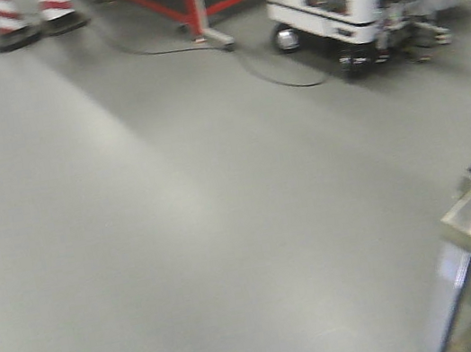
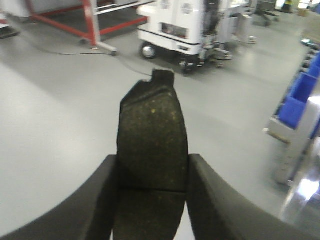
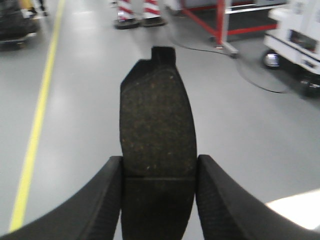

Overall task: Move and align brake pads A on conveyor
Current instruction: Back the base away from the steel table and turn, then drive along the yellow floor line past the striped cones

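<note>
Brake pads A [image 2: 151, 120] sit clamped, one in the left claw [image 2: 152, 165], another in the right claw [image 3: 159, 167].

Left tool [image 2: 152, 158] flanks one brake pad [image 2: 152, 120], right tool [image 3: 159, 159] a second pad [image 3: 156, 115].

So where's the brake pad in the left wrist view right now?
Centre of the left wrist view: the brake pad stands upright, gripped between the left gripper's jaws, above grey floor with the white cart beyond it.
</note>
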Available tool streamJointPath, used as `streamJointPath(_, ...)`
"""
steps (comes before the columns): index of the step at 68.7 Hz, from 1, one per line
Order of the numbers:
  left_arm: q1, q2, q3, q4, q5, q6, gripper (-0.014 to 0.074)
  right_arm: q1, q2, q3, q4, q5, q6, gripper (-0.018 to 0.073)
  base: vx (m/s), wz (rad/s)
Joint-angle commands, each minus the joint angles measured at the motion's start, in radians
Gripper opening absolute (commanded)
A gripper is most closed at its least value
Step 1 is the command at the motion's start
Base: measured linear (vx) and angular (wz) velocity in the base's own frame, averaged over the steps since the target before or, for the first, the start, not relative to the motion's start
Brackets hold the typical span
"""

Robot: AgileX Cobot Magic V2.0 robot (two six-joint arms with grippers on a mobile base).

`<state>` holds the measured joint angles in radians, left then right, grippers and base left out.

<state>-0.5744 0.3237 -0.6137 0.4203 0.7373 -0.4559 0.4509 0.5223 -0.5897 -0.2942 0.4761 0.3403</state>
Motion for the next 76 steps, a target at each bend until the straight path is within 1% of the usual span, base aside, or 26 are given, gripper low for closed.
streamJointPath(1, -0.004, 0.008, -0.028, 0.024, -0.09, -0.003, -0.0006, -0.001, 0.002, -0.032, -0.021, -0.096, -0.008, -0.0007, -0.19, 0.92)
streamJointPath(28, -0.004, 0.008, -0.028, 0.023, -0.09, -0.003, -0.0006, -0.001, 0.002, -0.032, -0.021, -0.096, -0.008, -0.0007, -0.16, 0.93)
streamJointPath(43, -0.004, 0.008, -0.028, 0.022, -0.09, -0.003, -0.0006, -0.001, 0.002, -0.032, -0.021, -0.096, -0.008, -0.0007, -0.12, 0.72)
streamJointPath(55, -0.004, 0.008, -0.028, 0.022, -0.09, -0.003, -0.0006, -0.001, 0.002, -0.032, -0.021, -0.096, -0.008, -0.0007, -0.02, 0.35)
streamJointPath(76, -0.004, 0.008, -0.028, 0.022, -0.09, -0.003, -0.0006, -0.001, 0.002, -0.032, -0.021, -0.095, -0.008, -0.0007, 0.07, 0.0)
